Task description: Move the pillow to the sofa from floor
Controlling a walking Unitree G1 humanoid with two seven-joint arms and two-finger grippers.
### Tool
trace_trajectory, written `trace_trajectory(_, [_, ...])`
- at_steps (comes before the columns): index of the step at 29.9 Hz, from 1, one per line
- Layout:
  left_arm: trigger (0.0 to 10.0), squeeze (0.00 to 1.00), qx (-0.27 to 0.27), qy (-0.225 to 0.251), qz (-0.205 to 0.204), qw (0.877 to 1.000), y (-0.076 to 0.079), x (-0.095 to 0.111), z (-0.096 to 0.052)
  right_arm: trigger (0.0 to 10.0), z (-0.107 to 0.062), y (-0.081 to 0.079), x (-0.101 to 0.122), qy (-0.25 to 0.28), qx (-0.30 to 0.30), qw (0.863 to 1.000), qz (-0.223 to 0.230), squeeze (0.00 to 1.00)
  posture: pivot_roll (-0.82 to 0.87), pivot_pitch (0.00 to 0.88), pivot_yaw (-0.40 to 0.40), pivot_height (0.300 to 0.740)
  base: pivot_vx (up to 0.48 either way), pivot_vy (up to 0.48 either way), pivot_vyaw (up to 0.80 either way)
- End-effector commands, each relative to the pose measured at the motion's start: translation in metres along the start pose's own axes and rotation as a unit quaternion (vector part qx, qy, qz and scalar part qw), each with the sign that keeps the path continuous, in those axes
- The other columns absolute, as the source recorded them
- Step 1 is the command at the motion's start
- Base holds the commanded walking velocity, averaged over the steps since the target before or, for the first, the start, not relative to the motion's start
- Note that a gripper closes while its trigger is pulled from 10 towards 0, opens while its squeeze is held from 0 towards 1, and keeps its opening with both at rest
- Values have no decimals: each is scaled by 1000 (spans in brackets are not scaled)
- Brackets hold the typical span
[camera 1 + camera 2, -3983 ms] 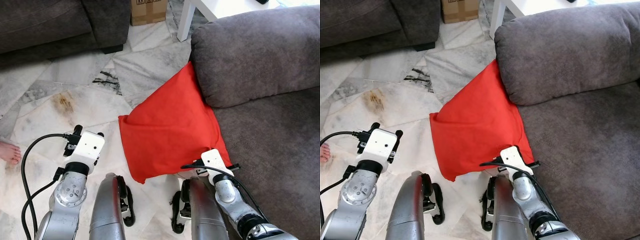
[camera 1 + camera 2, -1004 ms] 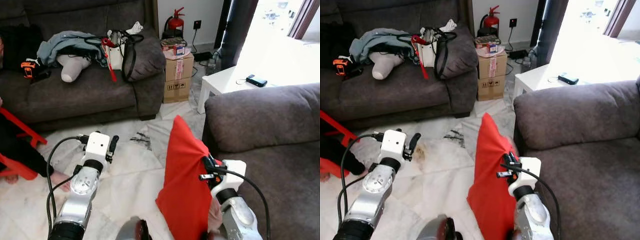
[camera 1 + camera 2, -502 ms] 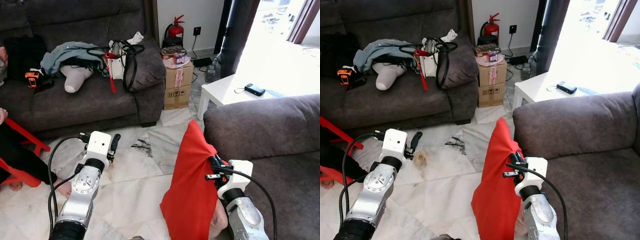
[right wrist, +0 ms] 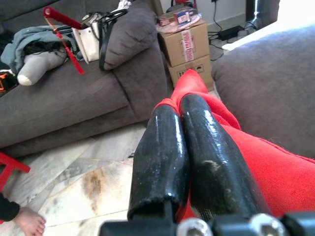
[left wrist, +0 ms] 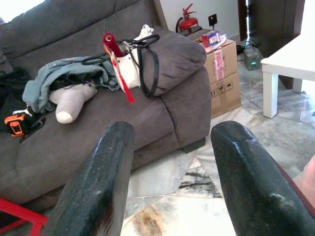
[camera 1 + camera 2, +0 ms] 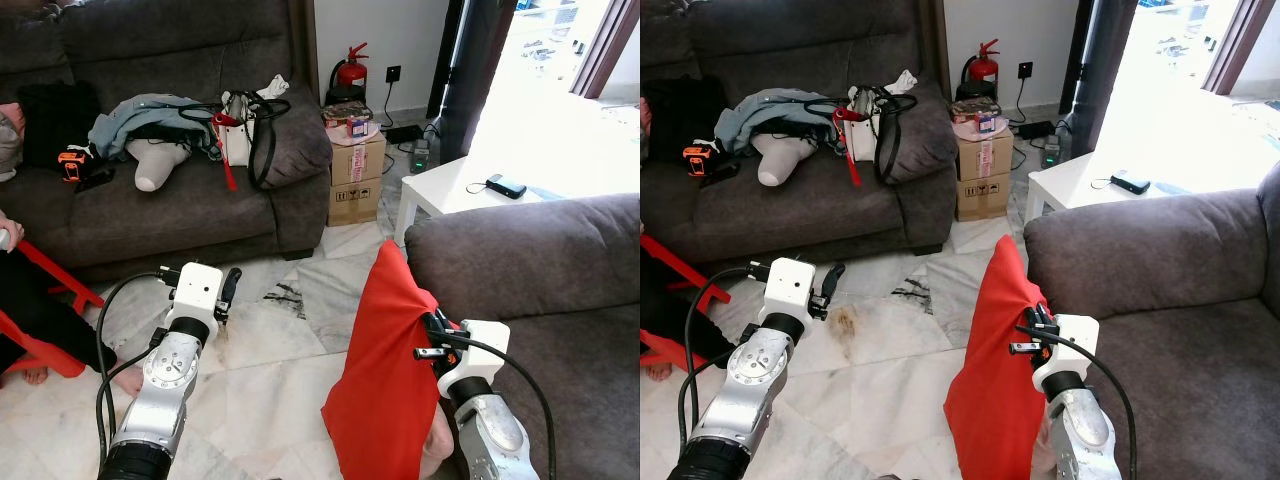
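Red pillow [image 6: 385, 380] hanging lifted beside the near sofa's arm [image 6: 510, 250] at 3 o'clock, right tool [image 4: 184, 142] clamped on its edge, left tool [image 5: 170, 162] spread open and empty over the marble floor [image 6: 270, 370]

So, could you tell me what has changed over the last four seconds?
The red pillow has been lifted off the floor and now hangs upright beside the grey sofa, pinched in the right gripper. The left gripper stays open and holds nothing.
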State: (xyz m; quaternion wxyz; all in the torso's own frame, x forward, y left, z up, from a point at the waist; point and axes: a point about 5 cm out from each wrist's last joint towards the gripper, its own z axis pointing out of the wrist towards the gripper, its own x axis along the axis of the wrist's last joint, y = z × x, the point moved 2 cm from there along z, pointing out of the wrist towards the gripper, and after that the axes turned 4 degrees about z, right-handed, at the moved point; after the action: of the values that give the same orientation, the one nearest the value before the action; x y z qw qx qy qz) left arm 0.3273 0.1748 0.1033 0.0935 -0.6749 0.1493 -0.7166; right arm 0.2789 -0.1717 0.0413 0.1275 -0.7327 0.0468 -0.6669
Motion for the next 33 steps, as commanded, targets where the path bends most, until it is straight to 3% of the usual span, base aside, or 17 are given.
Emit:
trace_trajectory(1, [10000,0,0,0,-4,1000,-1,-1,-1,10000,8,-3,27,58,7,998,-14,0,-19,50,63,739,0,0,0])
trace_trajectory(17, [10000,0,5,-4,-6,1000,-2,-3,-3,10000,10,8,30,65,-26,997,-13,0,-21,61,56,739,0,0,0])
trace_trajectory(23, [10000,0,6,-4,-8,1000,-2,-4,-3,10000,10,12,29,61,-36,997,-9,0,-21,66,56,739,0,440,-533])
trace_trajectory(33, [10000,0,6,-4,-9,1000,-1,-4,-4,10000,10,13,34,76,-42,996,-19,0,-19,63,53,739,0,480,0])
